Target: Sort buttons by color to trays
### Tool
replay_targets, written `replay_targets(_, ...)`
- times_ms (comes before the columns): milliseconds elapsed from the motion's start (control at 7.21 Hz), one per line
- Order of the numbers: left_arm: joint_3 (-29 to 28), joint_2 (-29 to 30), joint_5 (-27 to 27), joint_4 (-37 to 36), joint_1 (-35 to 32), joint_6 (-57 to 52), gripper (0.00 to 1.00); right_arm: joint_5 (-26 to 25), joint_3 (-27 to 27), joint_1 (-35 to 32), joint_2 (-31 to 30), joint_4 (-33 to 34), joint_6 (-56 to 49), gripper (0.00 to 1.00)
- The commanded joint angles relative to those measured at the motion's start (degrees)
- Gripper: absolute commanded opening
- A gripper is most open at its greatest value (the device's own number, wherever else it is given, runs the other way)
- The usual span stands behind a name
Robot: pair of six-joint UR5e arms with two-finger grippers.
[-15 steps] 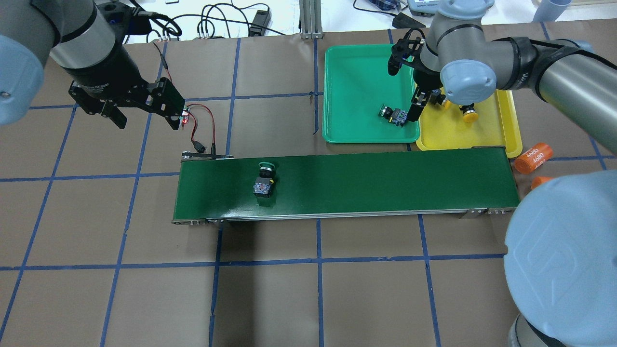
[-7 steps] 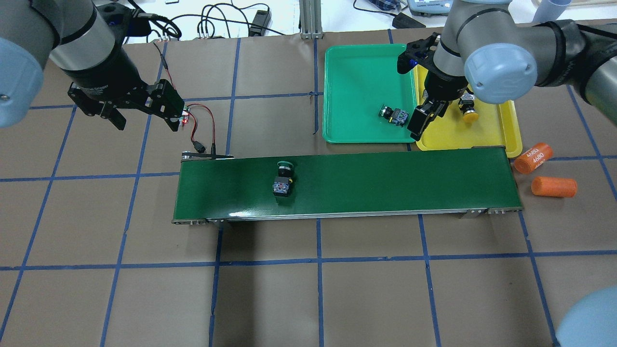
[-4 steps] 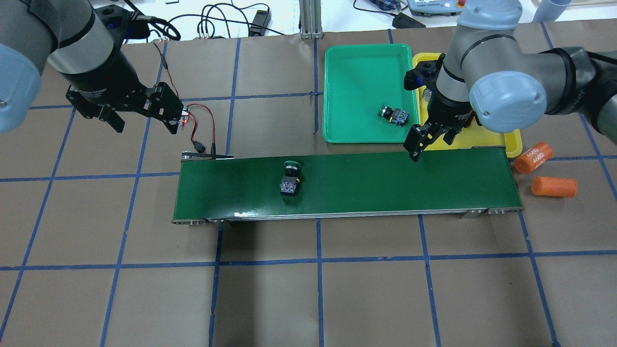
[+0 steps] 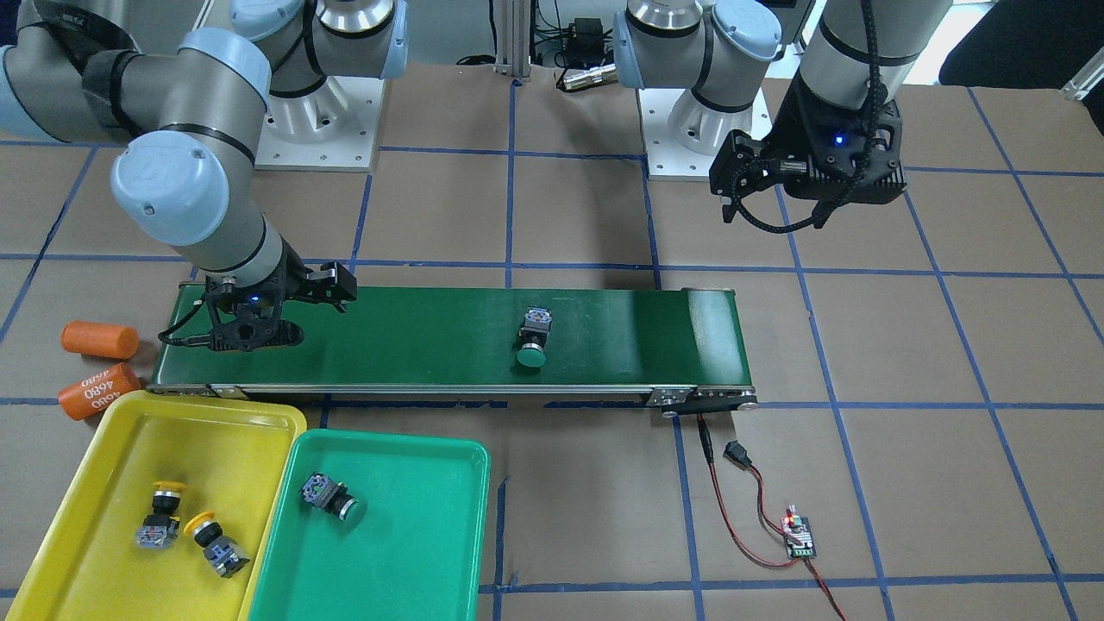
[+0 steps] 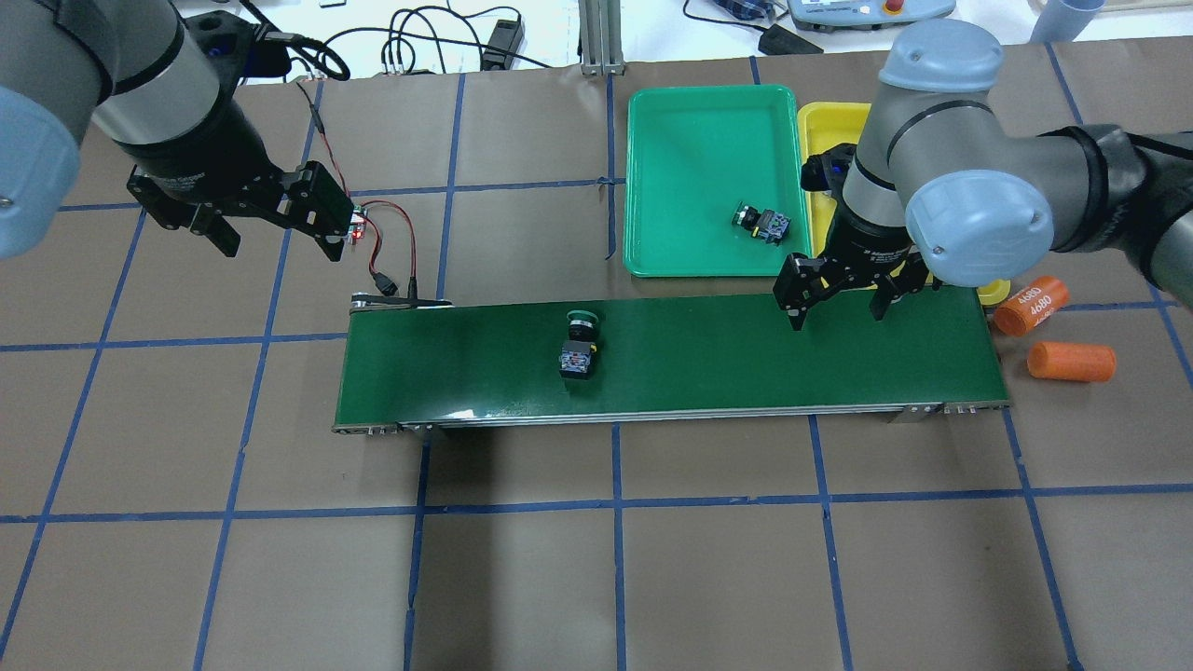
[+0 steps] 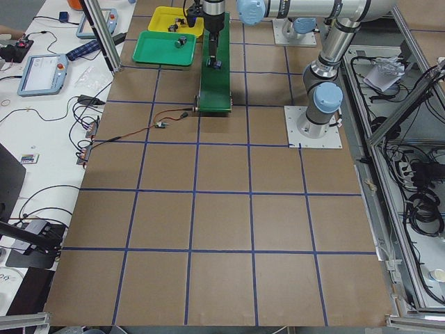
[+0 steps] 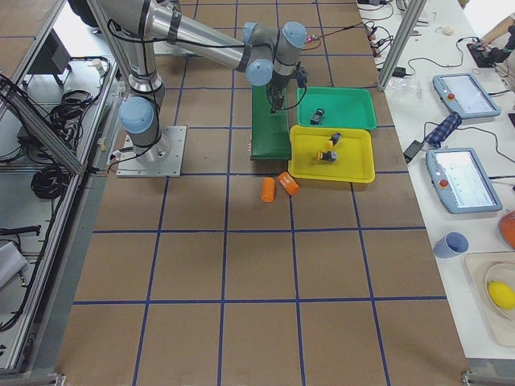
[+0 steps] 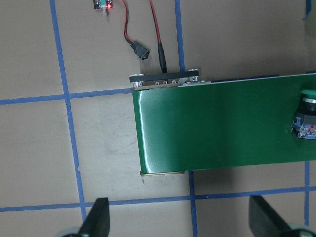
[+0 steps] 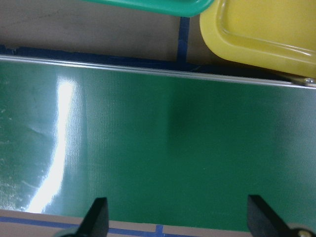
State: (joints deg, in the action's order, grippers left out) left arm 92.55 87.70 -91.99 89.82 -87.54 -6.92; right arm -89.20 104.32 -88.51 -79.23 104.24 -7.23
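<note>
A green-capped button lies on the dark-green belt, a little left of its middle, and shows at the right edge of the left wrist view. Another green button rests in the green tray. Two yellow buttons lie in the yellow tray. My right gripper hangs open and empty over the belt's right part, close to the trays' near edges. My left gripper stands open and empty above the table beyond the belt's left end.
Two orange cylinders lie just off the belt's right end. A small circuit board with red wires sits off the belt's far left corner, wired to the belt's left end. Cables and a metal post line the far edge.
My right arm has swung from above the trays down to the belt's right part, gripper empty. The green button has ridden rightward along the belt. My left arm has barely moved.
</note>
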Motion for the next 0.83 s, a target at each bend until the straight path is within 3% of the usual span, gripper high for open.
replay_targets(0,0.0,0.1,0.0,-0.3,0.1,-0.1,1.0,-0.8,-0.9,0.0,0.9,0.6,0.6,1.0)
replay_targets(694,0.1,0.5,-0.2,-1.4,0.4,-0.2,1.0,-0.6,-2.9,-0.9,0.1,3.7,1.4,1.0)
